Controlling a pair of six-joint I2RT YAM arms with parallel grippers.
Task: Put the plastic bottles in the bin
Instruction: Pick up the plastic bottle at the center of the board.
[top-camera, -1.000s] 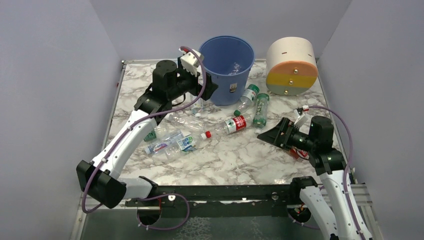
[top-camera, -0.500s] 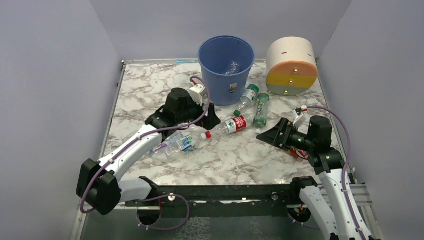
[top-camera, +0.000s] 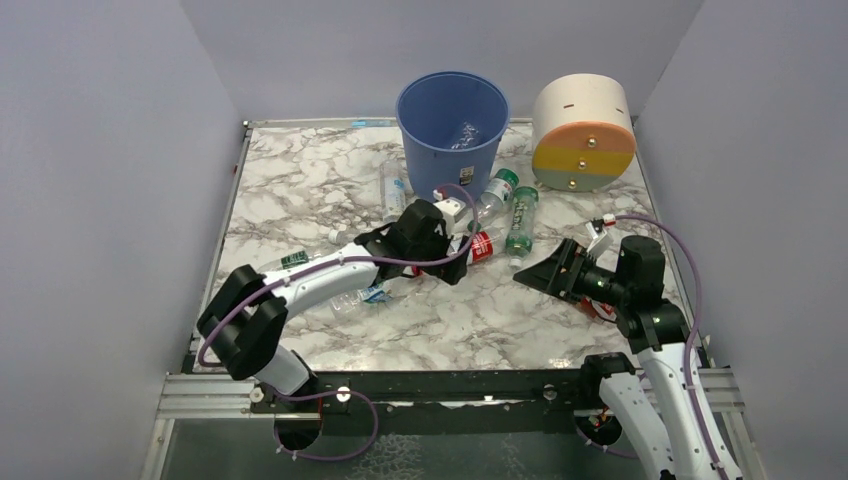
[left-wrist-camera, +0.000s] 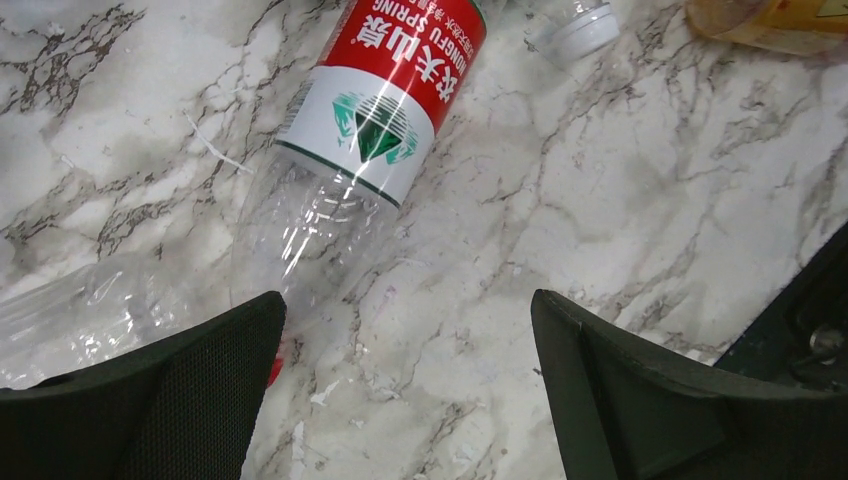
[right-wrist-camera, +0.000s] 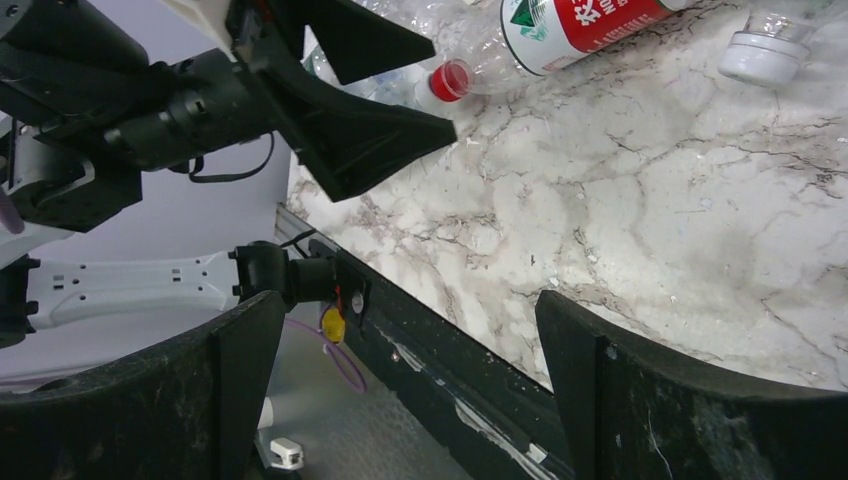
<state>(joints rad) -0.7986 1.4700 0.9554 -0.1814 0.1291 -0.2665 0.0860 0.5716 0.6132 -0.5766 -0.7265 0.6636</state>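
1. Left end effector (top-camera: 465, 258), fingers spread wide and empty, low over the worktop (left-wrist-camera: 620, 200). Red-label bottle (left-wrist-camera: 385, 90) lying just ahead, red cap (left-wrist-camera: 272, 370) beside the left finger.
2. Step judged in hand: grasp of this bottle. Best done by shifting left until the clear body sits midway between the fingers, then closing gently across it. Thin wall likely to crumple or roll.
3. Bin (top-camera: 440, 165) upright, ahead, with one bottle (top-camera: 468, 132) visible inside.
4. Clear bottle (left-wrist-camera: 90, 310) just outside the left finger, easily snagged on closing.
5. Right end effector (top-camera: 535, 270) near on the right, fingers apart, empty.
6. Green-label bottles (top-camera: 520, 220) and drum (top-camera: 583, 135) ahead-right, off the likely path to the bin.
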